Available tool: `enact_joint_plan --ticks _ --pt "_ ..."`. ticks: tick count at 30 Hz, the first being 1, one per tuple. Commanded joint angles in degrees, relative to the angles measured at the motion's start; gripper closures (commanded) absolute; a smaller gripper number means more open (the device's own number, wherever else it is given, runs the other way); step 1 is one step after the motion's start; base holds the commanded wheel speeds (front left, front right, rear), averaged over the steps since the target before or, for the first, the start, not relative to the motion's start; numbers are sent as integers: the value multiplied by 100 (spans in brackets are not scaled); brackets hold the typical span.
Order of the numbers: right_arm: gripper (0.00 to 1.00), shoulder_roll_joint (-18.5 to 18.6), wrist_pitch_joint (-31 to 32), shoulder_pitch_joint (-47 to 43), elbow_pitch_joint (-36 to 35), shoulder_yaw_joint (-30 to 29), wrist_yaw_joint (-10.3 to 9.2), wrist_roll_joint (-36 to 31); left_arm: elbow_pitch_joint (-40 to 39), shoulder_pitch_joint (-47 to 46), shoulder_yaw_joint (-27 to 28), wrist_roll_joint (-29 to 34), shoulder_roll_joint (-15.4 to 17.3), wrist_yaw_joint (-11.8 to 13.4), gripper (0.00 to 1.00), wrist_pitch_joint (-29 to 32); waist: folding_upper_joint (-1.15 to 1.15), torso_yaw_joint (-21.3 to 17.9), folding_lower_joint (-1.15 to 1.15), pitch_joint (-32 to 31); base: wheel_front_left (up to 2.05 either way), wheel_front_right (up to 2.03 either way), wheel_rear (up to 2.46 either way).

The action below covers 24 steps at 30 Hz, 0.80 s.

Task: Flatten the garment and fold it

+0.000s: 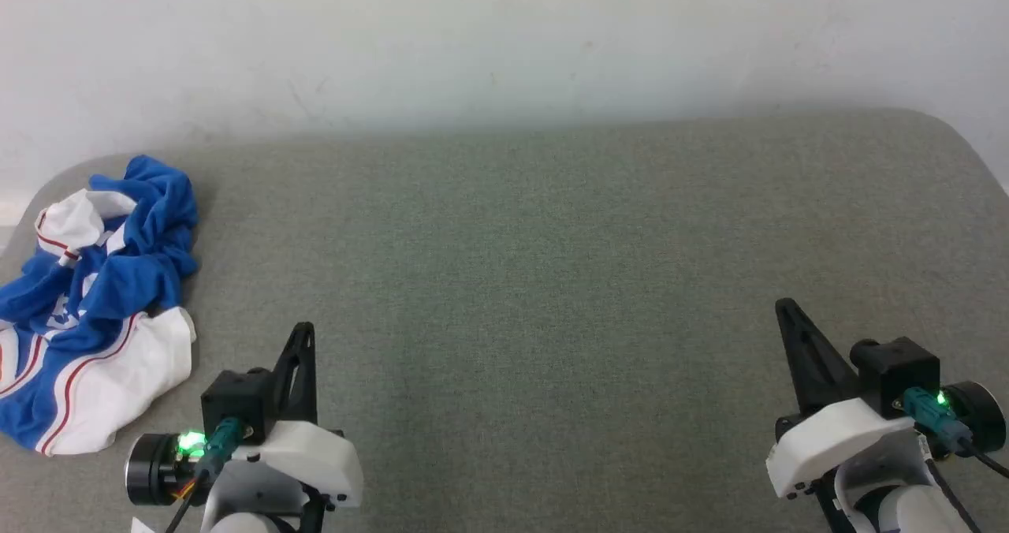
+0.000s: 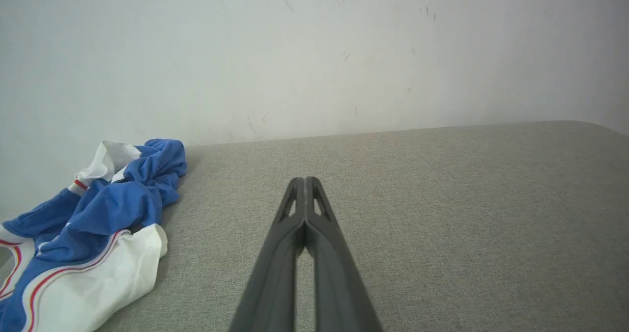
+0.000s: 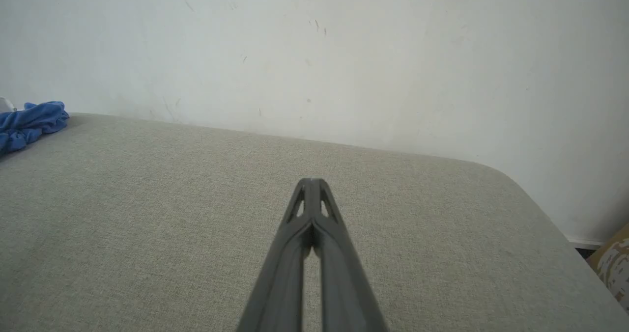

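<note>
The crumpled royal-blue jersey shirt with white sleeves and red stripe trim [image 1: 94,304] lies bunched at the far left edge of the grey fabric-covered worktop [image 1: 512,281]. The left pincer [image 1: 303,332] sits near it, dark fingers pressed together, empty. The right pincer [image 1: 783,306], well apart, is likewise closed on nothing.

The left arm [image 1: 268,462] sits low on the left and the right arm [image 1: 843,438] low on the right. Both jaws point forward, tips pressed together.
</note>
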State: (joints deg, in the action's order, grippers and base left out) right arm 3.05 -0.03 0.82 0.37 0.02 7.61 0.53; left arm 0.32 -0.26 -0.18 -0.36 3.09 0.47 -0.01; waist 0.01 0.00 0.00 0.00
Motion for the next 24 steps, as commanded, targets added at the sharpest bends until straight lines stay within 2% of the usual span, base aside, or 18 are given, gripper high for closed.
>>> enact_joint_plan --ticks 1,9,10,24 --pt "100 -17 3 -82 -37 -2 -12 -53 -32 26 18 36 -22 -47 100 1 -1 0 0 0 0 0 0" --pt "100 -17 3 -82 -37 -2 -12 -53 -32 26 18 36 -22 -47 100 1 -1 0 0 0 0 0 0" --pt "0 0 0 0 0 0 0 1 0 0 0 0 0 0 0 0 -1 0 0 0 0 0 0" --pt "0 2 -109 -12 8 -137 -1 78 -6 3 -58 -20 -1 38 0 -109 -1 6 0 19 0 0 0"
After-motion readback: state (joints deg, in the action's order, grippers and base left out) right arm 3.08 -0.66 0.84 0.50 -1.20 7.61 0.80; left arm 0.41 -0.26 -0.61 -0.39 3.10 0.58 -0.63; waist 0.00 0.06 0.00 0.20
